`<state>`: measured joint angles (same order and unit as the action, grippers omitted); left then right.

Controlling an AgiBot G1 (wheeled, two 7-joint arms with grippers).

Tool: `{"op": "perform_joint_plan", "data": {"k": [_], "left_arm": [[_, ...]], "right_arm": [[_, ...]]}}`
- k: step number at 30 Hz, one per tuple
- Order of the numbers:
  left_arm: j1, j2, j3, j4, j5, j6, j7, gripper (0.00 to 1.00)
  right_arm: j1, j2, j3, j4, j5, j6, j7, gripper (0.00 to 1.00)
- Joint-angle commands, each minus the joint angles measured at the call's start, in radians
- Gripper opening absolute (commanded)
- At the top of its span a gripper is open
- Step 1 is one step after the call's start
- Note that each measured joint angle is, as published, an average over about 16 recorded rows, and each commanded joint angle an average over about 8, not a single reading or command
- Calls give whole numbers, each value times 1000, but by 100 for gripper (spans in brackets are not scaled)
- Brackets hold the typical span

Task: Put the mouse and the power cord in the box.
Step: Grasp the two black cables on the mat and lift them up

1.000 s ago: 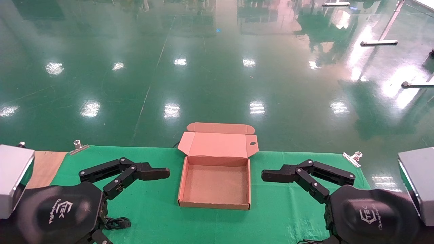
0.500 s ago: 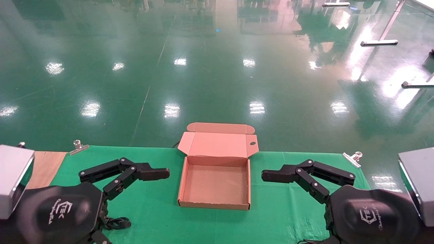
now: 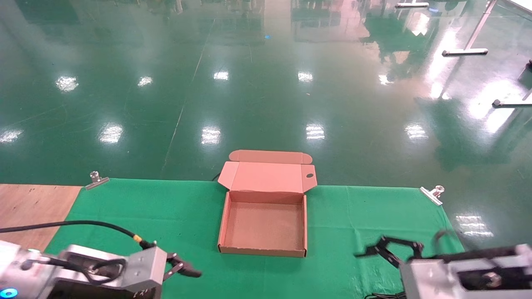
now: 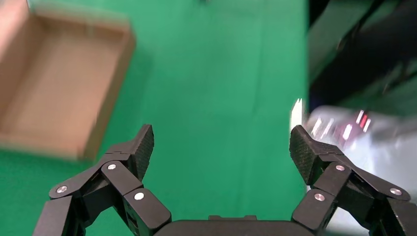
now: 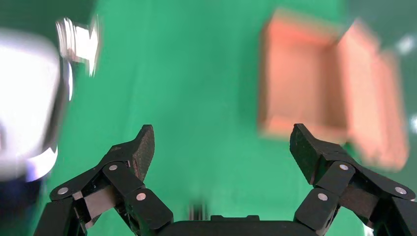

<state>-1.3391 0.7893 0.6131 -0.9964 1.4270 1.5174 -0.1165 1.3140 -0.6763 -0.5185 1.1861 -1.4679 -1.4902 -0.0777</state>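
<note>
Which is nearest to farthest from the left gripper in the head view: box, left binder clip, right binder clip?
From the left gripper, low at the near left of the green cloth:
1. Box, open at the centre, just to its right.
2. Left binder clip, at the cloth's far left corner.
3. Right binder clip, at the far right corner, clearly farthest.

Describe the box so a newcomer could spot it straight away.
Find the green cloth covering the table; the box sits at its middle, against the far edge. It is a shallow pinkish cardboard tray, empty, its flap lid standing open behind it with one small round hole.
</note>
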Motion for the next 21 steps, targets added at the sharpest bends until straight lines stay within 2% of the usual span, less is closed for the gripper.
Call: {"op": "perform_joint_plan", "data": {"k": [1,5,10,15,21], "left_arm": [[-38,27,45,52,99,-3,19,100],[-90,75,110,180,257,-56,74,100],[-145,124,154,357,385,-163,155,100],[-190,173,168,529,445,-279,246,100],[-213,239,174,708,473,-425,342,100]], "right_arm": [[33,-19,-45,-14,-125,6,-38,100],[62,-81,-107,-113,-273,48,-110,100],[82,-168,-160,-265,-382,119,-220,100],[110,-264,-197,-447,-447,196,-338,100],[154,-366,-210,-686,-468,277,-460,100]]}}
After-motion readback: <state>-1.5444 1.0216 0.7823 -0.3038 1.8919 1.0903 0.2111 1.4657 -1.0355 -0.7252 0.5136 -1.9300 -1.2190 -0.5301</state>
